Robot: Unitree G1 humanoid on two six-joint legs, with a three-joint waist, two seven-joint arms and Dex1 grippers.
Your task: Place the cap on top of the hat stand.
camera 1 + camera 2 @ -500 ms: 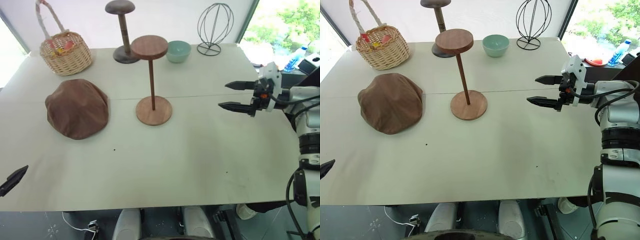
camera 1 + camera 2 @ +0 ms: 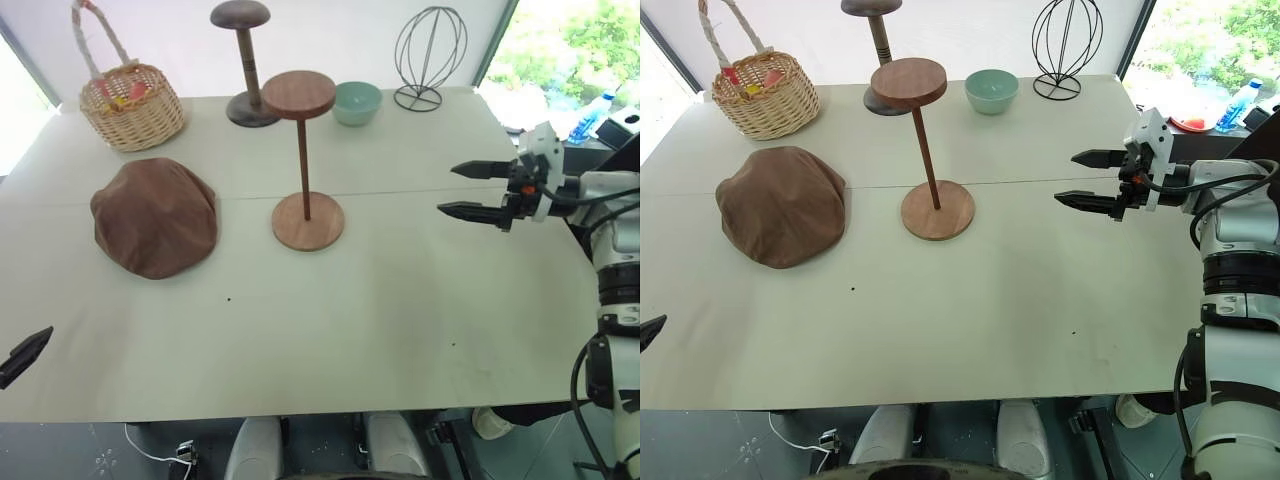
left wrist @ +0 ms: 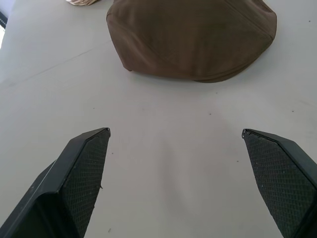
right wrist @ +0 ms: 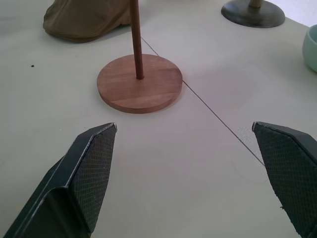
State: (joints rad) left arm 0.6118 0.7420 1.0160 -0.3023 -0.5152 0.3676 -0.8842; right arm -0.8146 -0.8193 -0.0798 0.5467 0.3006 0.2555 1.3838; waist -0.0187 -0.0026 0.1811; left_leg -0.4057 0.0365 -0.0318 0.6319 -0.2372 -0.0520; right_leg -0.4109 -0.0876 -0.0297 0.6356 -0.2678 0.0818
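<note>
Peeking in at bench (image 2: 400,320) edge, left gripper (image 3: 176,136) mostly cut off, jaws spread; right gripper (image 2: 462,190) jaws spread. Floppy suede cap (image 2: 155,215) at nine o'clock of wooden hat stand (image 2: 305,160).

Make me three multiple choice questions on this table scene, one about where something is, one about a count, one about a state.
1. Where does the soft brown flat cap lie?
A. on the table
B. on the stand
C. in the basket
2. How many stands are on the table?
A. one
B. three
C. five
3. The right gripper is:
A. holding the cap
B. shut
C. open, empty

A: it rests flat on the pale table.
B: reddish-brown wooden hat stand, dark dome-topped stand, wire globe stand.
C: fingers apart, nothing between.
</note>
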